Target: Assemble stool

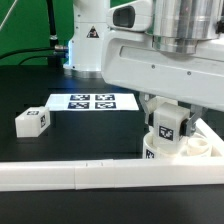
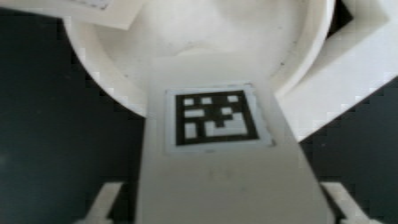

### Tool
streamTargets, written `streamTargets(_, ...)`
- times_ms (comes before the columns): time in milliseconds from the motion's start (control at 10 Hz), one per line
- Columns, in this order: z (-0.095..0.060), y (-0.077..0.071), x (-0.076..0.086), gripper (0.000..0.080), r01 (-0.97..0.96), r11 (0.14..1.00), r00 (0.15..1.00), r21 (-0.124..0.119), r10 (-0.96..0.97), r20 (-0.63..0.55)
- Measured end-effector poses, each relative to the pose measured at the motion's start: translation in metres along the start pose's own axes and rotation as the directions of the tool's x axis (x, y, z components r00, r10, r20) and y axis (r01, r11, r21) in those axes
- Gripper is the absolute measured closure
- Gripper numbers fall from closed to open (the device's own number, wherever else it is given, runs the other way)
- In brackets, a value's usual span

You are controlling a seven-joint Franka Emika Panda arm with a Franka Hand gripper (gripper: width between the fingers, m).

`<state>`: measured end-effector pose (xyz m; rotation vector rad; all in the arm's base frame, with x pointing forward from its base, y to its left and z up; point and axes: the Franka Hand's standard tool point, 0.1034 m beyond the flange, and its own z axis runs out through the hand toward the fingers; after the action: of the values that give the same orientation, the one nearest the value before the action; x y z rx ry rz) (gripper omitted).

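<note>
I see green backdrop [image 1: 25, 30] behind | table [image 1: 40, 85] black | white border rail [image 1: 60, 178] across foreground | marker board [image 1: 92, 102] flat on table

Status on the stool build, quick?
Gripper shut on leg. Leg held down at the seat, whether seated unclear. Another leg lies loose, well apart. No obstruction seen.

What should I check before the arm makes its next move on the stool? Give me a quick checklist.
1. Leg lies between the claw tips: ok.
2. Claw grip on the leg is firm: cannot tell.
3. Leg is over the seat: ok.
4. Leg is seated in a socket: cannot tell.
5. Spare leg lies apart from the seat, toward the exterior view's left: ok.
</note>
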<state>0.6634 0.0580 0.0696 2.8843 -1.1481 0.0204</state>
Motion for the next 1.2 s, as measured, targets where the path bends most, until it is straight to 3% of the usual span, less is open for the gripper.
streamTargets(100,0.000,0.010,-0.001,0.0458,-0.142,0.989,0.988,0.031,0.143,-0.050)
streamTargets(200,0.004,0.011,-0.006,0.0457,-0.289,0.953,0.953,0.086,0.295,-0.068)
streamTargets(300,0.007,0.005,-0.010,0.0457,-0.419,0.890,0.898,0.178,0.435,-0.061)
streamTargets(400,0.007,0.004,-0.015,0.0456,-0.508,0.831,0.848,0.227,0.528,-0.035)
streamTargets(600,0.005,0.008,-0.015,0.0456,-0.618,0.750,0.771,0.236,0.637,-0.008)
streamTargets(1100,0.006,0.010,-0.022,0.0456,-0.810,0.550,0.575,0.204,0.814,0.084)
streamTargets(1200,0.007,0.009,-0.024,0.0456,-0.866,0.463,0.488,0.190,0.865,0.116)
